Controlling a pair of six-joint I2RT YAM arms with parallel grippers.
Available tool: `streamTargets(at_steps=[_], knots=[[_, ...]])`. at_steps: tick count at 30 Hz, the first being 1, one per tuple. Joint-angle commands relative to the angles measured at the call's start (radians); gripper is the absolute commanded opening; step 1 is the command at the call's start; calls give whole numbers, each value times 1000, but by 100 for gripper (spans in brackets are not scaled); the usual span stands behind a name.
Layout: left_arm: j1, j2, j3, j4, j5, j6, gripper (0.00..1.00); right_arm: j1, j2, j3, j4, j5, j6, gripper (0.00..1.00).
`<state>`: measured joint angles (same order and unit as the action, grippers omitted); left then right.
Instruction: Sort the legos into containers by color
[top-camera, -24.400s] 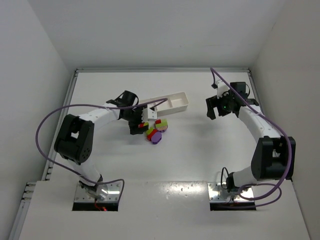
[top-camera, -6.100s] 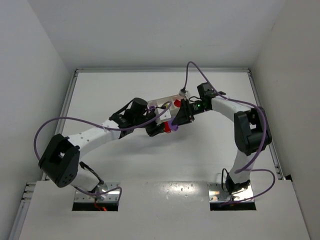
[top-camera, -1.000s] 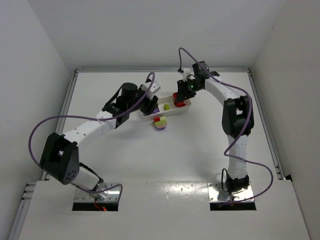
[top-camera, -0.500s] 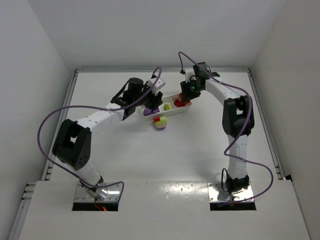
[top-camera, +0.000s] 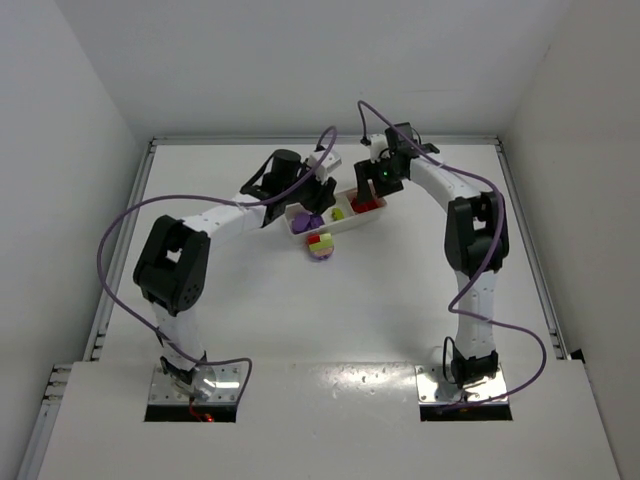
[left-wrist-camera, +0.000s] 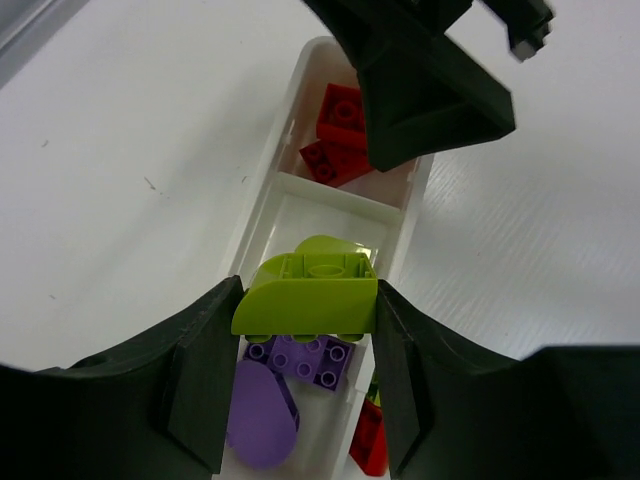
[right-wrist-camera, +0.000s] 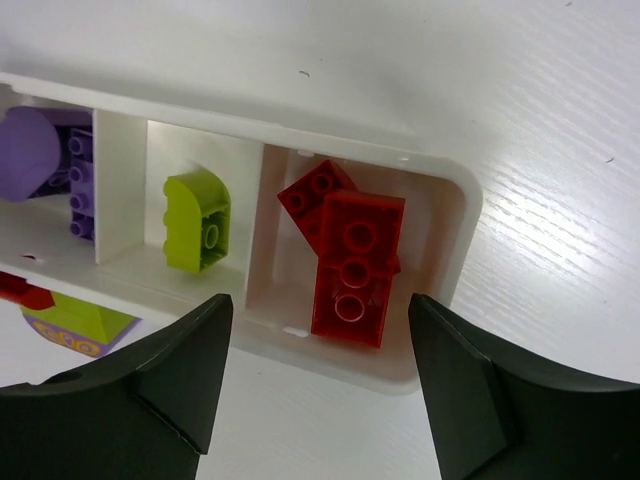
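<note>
The long white tray (top-camera: 346, 229) lies at mid table with three compartments. My left gripper (top-camera: 318, 191) is shut on a yellow-green brick (left-wrist-camera: 308, 291) and holds it above the tray (left-wrist-camera: 262, 190), over the purple bricks (left-wrist-camera: 303, 361). Another yellow-green brick (right-wrist-camera: 195, 220) lies in the middle compartment. My right gripper (right-wrist-camera: 320, 300) hangs open over the end compartment, where two red bricks (right-wrist-camera: 352, 258) lie loose. Purple bricks (right-wrist-camera: 42, 158) fill the other end compartment. In the top view my right gripper (top-camera: 373, 189) hovers at the tray's right end.
A small pile of red, yellow-green and purple bricks (top-camera: 321, 246) lies on the table just in front of the tray. Part of it shows past the tray wall (right-wrist-camera: 75, 322). The two grippers hang close together above the tray. White walls enclose the table.
My right gripper has opened and the red brick now lies in the end compartment. My left arm has carried the yellow-green brick rightward over the tray.
</note>
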<state>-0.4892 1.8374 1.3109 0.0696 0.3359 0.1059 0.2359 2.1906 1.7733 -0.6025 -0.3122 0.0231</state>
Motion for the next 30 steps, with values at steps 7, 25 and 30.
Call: streamTargets(at_steps=[7,25,30], knots=[[-11,144,131,21,41,-37,44,-12,-183,31,53,28,38,72],[27,-9,47,141,34,-211,82,-18,-221,-49,14,-122,-30,71],[116,-226,-62,29,69,-190,72,57,-252,-118,-40,-287,-124,66]])
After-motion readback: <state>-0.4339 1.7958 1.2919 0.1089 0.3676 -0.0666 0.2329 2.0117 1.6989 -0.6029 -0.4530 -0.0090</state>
